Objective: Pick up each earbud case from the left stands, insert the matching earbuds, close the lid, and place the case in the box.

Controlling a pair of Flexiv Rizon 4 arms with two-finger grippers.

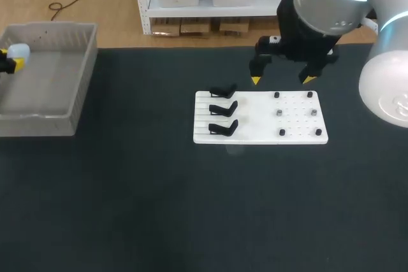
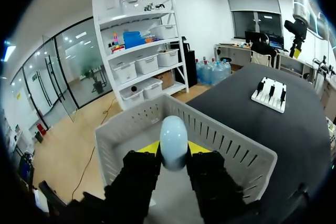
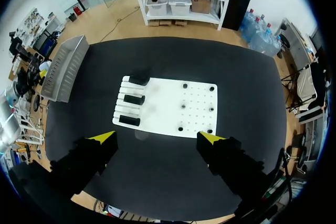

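The left gripper [image 2: 173, 151] fingers clamp the pale blue earbud case [image 2: 173, 137] above the grey box [image 2: 231, 148]; right gripper [image 1: 282, 80] fingers spread wide, empty, above the white stand board [image 1: 255, 122] on the surface [image 1: 127, 189].

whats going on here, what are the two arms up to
The left pincer is shut on a pale blue earbud case, lid closed, and holds it over the grey box at the table's left end. The right pincer hangs open and empty above the far edge of the white board in the middle of the table. The three black stands on that board hold no cases.
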